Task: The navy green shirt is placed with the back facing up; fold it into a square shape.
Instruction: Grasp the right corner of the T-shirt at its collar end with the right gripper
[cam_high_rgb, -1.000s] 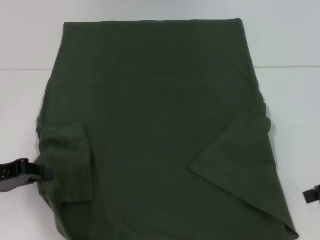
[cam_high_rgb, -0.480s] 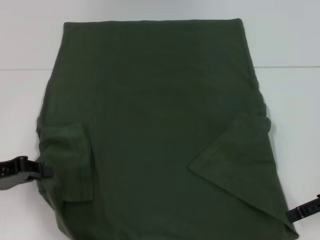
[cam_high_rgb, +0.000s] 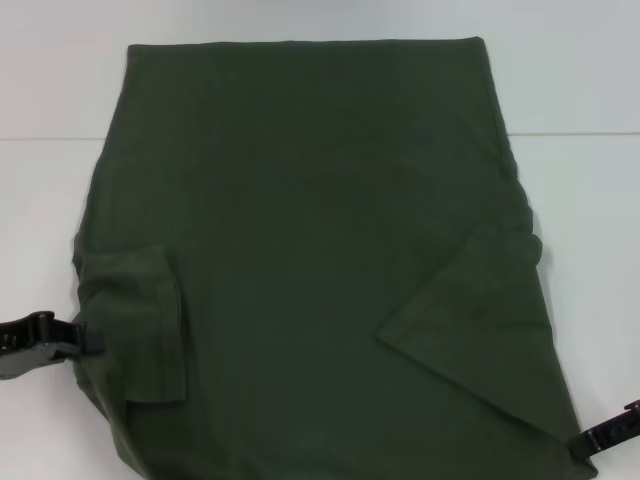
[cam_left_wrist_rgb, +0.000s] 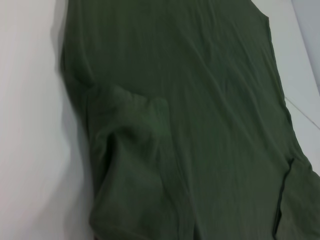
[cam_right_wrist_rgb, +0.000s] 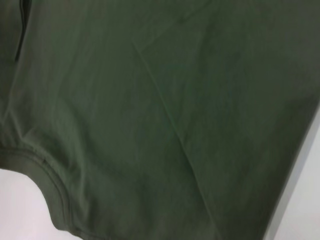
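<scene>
Head view: the large dark olive-green cotton shirt (cam_high_rgb: 320, 260) lies flat on the white table (cam_high_rgb: 580, 90), long axis twelve-to-six, left gripper (cam_high_rgb: 85, 340) at its eight-o'clock edge, right gripper (cam_high_rgb: 585, 442) at five o'clock, both grips unclear.

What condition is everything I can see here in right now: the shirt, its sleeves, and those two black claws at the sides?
navy green shirt: spread flat on the white table, plain side up.
Sleeves: both folded inward over the body.
left gripper: at the shirt's left edge, beside the folded sleeve.
right gripper: at the shirt's near right corner.
</scene>
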